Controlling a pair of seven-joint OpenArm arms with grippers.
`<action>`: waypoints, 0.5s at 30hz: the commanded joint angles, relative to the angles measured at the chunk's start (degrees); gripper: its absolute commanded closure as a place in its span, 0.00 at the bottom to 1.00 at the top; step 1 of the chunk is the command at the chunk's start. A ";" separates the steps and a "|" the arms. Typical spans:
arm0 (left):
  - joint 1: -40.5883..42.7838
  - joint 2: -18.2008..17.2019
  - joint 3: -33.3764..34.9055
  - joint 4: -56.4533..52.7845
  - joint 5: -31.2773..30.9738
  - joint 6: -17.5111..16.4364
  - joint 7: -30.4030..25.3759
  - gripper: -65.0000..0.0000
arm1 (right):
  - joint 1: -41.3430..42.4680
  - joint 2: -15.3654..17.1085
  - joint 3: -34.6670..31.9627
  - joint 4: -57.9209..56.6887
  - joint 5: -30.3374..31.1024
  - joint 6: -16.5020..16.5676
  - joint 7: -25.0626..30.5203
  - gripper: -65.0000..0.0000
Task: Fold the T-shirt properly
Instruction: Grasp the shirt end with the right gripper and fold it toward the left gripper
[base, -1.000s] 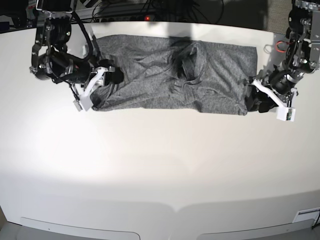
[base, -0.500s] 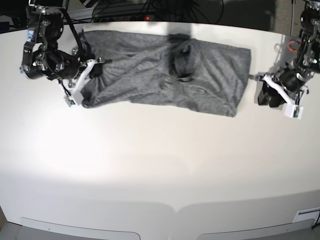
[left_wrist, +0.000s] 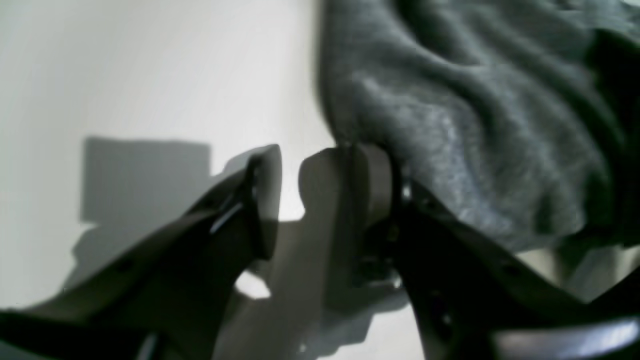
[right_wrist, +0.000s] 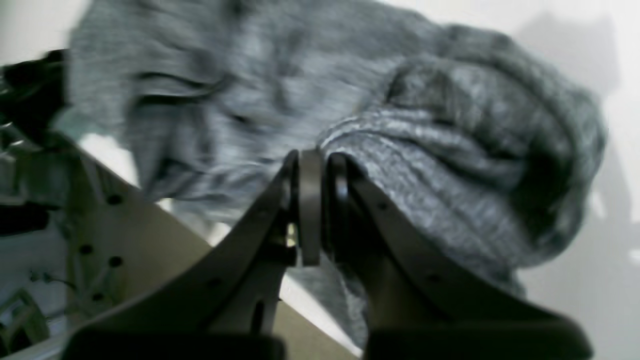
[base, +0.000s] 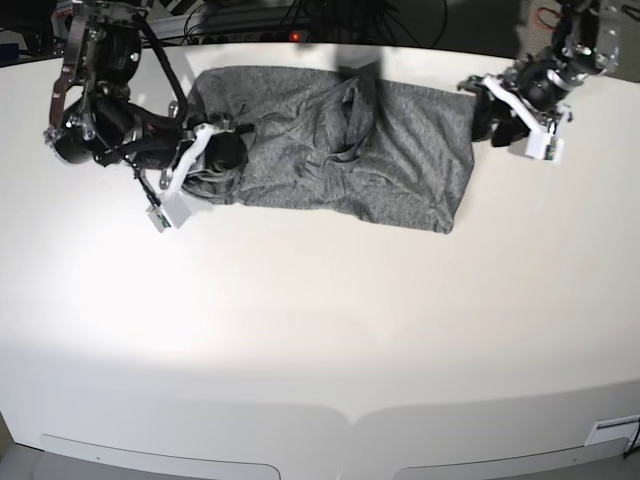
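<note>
We find the T-shirt lying across the far half of the white worktop, toward twelve o'clock in the base view, as a long band running from nine to three, rumpled in the middle with a dark fold standing up near its centre.

Our right gripper sits at the shirt's nine o'clock end. In the right wrist view its jaws are pressed together on a bunched roll of grey knit, so that end is pinned in a firm pinch; we judge this hold is meant to carry that edge over the body of the shirt for a fold.

Our left gripper is at the three o'clock end, just beside the cloth's edge. In the left wrist view its jaws stand apart with bare worktop showing between them, and the fabric lies against the outer side of one jaw, not inside the gap. We judge it holds nothing and is placed there to take the matching corner, so both ends can move together and the thin knit does not drag or twist.
</note>
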 joint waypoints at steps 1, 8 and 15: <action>0.00 0.50 -0.35 0.90 0.83 -0.28 -1.20 0.65 | 0.66 -0.22 -0.46 2.49 1.33 -0.85 0.74 1.00; 0.00 5.25 -0.35 0.90 5.90 -0.28 -1.16 0.65 | 0.68 -5.25 -8.33 7.54 -0.44 -1.14 2.99 1.00; 0.02 5.29 -0.35 0.90 5.73 -0.26 -1.18 0.65 | 2.86 -12.24 -20.33 7.61 -10.12 -3.91 7.72 1.00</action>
